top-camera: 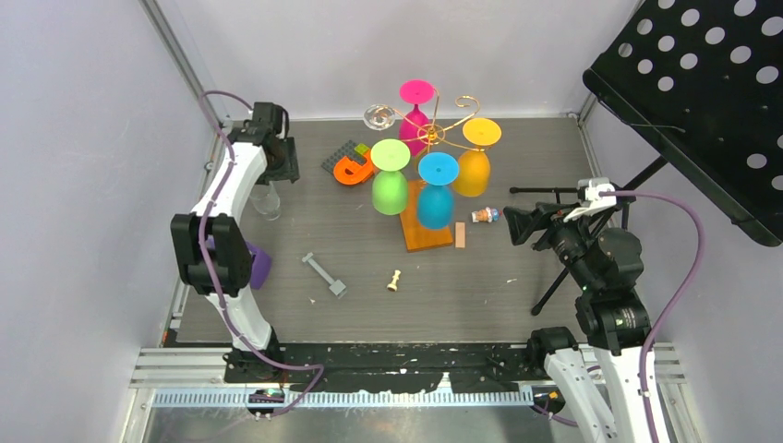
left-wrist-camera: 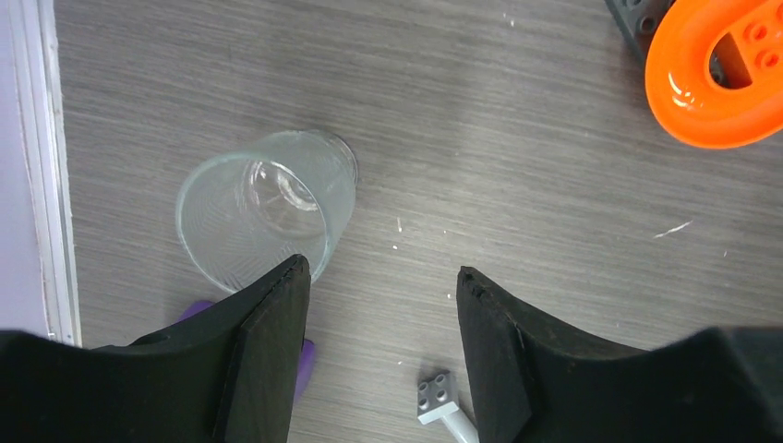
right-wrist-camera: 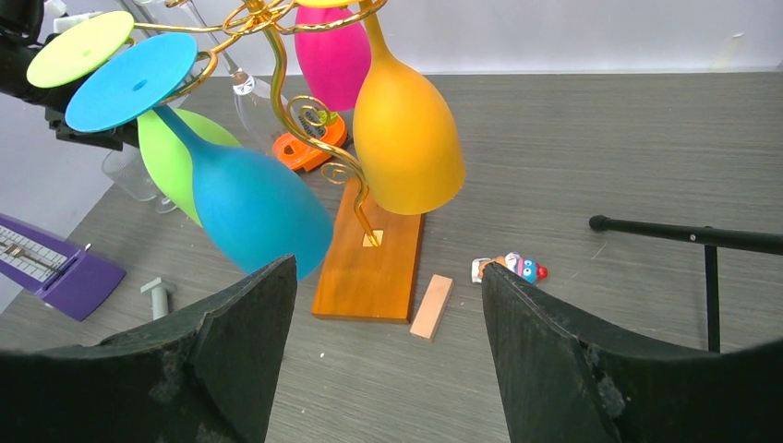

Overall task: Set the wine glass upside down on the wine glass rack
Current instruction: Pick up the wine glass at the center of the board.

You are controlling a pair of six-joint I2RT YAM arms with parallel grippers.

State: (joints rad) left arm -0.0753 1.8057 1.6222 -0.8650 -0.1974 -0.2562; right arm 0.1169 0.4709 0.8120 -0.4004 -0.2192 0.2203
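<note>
The clear wine glass stood mouth up at the left of the left wrist view. The left gripper, jaws apart and empty, should first centre over it. The right gripper was also apart and empty. The wine glass rack stood at upper centre of the top view.

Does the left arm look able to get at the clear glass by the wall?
Probably yes: the left gripper hangs right by the clear glass, jaws apart, and nothing stands between them.
</note>
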